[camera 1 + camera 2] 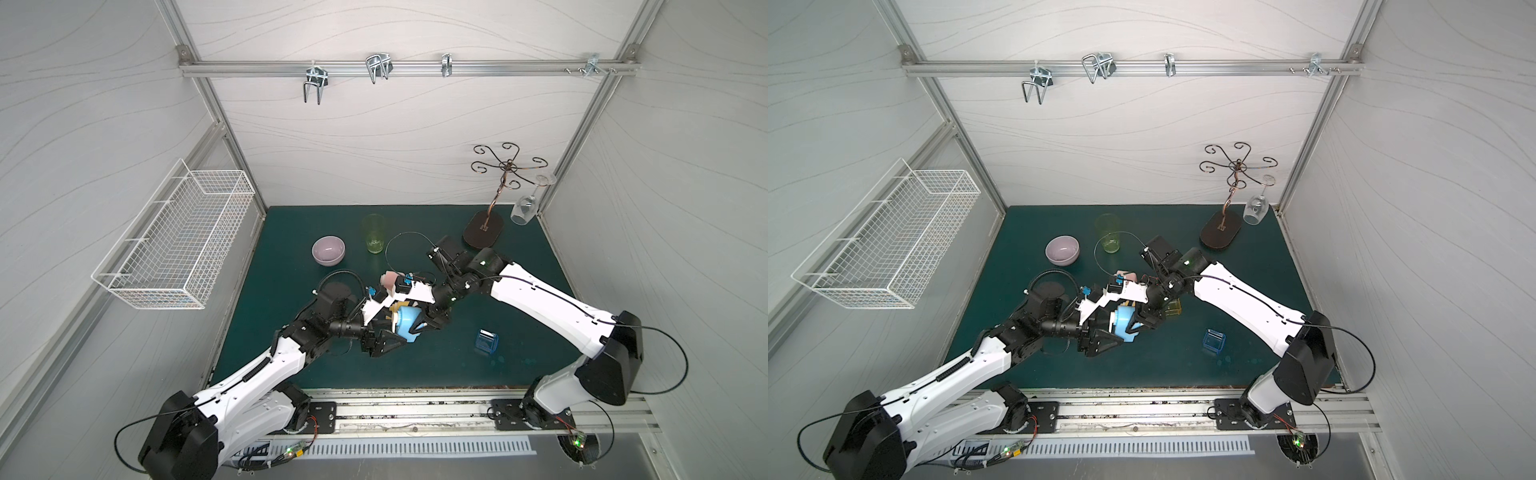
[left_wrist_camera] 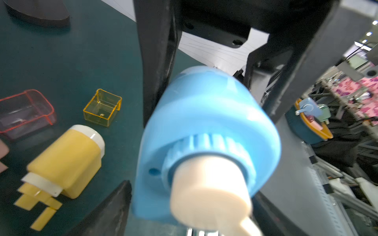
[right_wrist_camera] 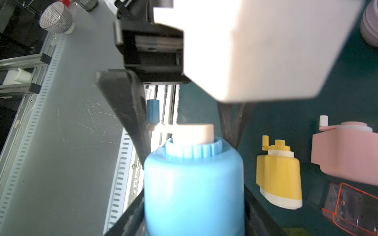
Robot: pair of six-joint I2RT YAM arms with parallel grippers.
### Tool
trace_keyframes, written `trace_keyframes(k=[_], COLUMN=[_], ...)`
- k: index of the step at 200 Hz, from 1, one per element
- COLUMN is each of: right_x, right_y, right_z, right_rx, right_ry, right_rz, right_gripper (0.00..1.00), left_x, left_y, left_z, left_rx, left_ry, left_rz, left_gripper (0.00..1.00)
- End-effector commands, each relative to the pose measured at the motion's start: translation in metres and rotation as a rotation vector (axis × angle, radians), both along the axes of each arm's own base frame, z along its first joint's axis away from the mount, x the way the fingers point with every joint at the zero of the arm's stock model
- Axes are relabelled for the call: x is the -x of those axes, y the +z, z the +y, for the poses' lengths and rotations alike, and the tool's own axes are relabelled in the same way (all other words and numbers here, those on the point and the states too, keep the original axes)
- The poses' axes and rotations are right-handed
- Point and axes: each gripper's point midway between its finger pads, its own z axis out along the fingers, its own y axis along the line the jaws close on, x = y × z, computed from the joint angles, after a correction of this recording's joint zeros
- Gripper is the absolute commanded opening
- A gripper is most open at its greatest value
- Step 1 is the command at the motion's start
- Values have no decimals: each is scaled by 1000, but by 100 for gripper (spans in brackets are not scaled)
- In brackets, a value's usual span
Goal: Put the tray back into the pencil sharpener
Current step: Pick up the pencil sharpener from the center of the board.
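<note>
R hand (image 1: 417,325) holds blue sharpener (image 1: 403,329) midair | L hand (image 1: 392,334) round crank end, grip unclear | risk: R lets go early, sharpener drops | blue tray (image 1: 486,341) on worktop (image 1: 415,374)

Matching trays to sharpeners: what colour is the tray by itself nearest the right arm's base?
Clear blue; the tray shows best in a top view.

Both top views look down from high up on the whole dark green table (image 1: 415,365). Both wrist cameras see the light blue plastic pencil sharpener (image 2: 204,122) up close.
</note>
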Motion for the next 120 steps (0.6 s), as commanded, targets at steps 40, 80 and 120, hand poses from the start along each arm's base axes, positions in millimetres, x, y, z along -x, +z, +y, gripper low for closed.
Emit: trace_keyframes(k=[40,80,120], right_x=[16,16,18], right_y=[3,7,8], right_z=[-3,-1,3], right_rx=[6,-5,-6], right_ry=[74,83,87], right_rz=[55,60,91], right_gripper=[17,17,17], left_x=[-2,2,3], left_y=[40,43,46], left_z=[-13,-15,-16], left_rx=[98,105,112], left_ry=[-95,-130,-146], left_rz=[-129,-125,-136], left_gripper=[81,71,59])
